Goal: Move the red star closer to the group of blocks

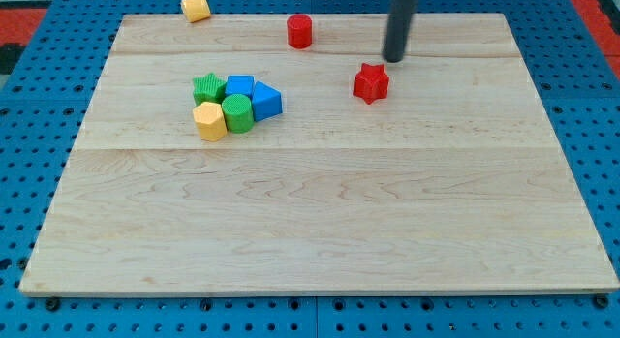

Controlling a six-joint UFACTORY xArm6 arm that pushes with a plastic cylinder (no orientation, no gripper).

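The red star (370, 82) lies on the wooden board (320, 231) in the upper right of centre. My tip (393, 59) stands just above and to the right of the star, a small gap away. The group of blocks sits to the view's left: a green star (206, 87), a blue block (239, 86), a blue triangular block (266, 102), a green cylinder (237, 113) and a yellow hexagon (209, 121), all touching.
A red cylinder (299, 31) stands near the board's top edge, left of my tip. A yellow block (196, 7) lies at the top left, at the board's edge. Blue pegboard (29, 135) surrounds the board.
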